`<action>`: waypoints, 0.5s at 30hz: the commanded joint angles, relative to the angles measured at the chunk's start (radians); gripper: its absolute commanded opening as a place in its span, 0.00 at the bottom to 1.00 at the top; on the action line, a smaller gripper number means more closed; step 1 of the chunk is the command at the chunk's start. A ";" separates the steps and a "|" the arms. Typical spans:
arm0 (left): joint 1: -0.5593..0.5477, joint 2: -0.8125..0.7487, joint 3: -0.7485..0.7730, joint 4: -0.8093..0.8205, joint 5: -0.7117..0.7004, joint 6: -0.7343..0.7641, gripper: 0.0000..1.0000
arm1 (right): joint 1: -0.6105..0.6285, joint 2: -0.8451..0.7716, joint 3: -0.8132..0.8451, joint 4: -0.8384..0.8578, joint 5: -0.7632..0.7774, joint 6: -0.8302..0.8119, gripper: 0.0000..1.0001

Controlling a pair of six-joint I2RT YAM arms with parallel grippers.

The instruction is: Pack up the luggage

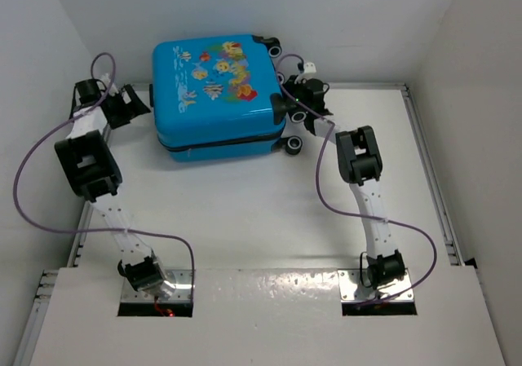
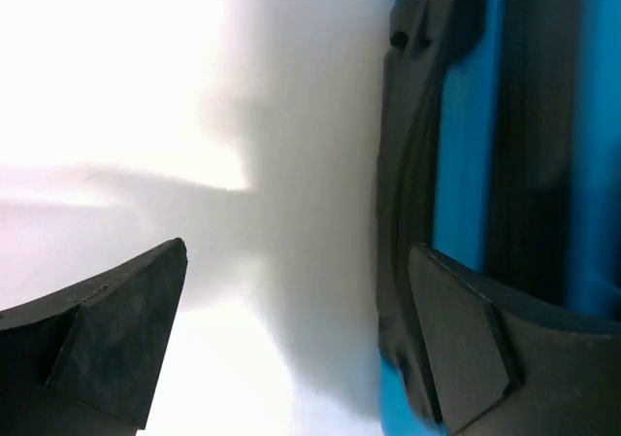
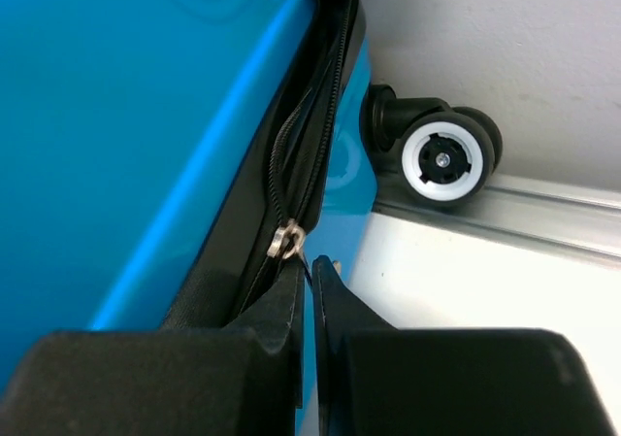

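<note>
The suitcase point(image 1: 216, 97) is bright blue, its lid printed with orange, yellow, white and striped fish. A black zipper band point(image 3: 301, 164) runs round it. Its wheels point(image 3: 441, 159) are white inside black tyres. The table point(image 1: 245, 211) is white, the arms point(image 1: 372, 211) white and black.

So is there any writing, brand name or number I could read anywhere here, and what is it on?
None can be read.
The luggage shows only cartoon fish pictures; any small marks among them are too blurred to tell.
The wheel shows no lettering.
</note>
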 commanded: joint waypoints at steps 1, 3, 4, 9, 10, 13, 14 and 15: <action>0.060 -0.322 -0.003 0.084 -0.176 0.034 1.00 | 0.022 -0.093 -0.143 0.081 0.125 0.039 0.00; 0.048 -0.404 -0.040 0.070 -0.185 0.034 1.00 | 0.059 -0.126 -0.185 0.122 0.089 0.050 0.00; 0.039 -0.441 -0.054 0.044 -0.185 0.034 1.00 | 0.070 -0.150 -0.197 0.127 0.029 0.064 0.00; -0.021 -0.617 -0.177 -0.150 -0.194 0.009 1.00 | 0.177 -0.236 -0.284 0.215 -0.082 0.090 0.00; -0.062 -0.669 -0.197 -0.225 -0.203 0.010 1.00 | 0.191 -0.244 -0.291 0.222 -0.102 0.111 0.00; -0.142 -0.754 -0.304 -0.298 -0.193 0.022 1.00 | 0.246 -0.294 -0.332 0.254 -0.145 0.143 0.00; -0.156 -0.812 -0.336 -0.325 -0.179 0.008 1.00 | 0.278 -0.322 -0.378 0.258 -0.163 0.153 0.00; -0.173 -0.838 -0.387 -0.339 -0.179 -0.006 1.00 | 0.302 -0.346 -0.392 0.261 -0.164 0.165 0.00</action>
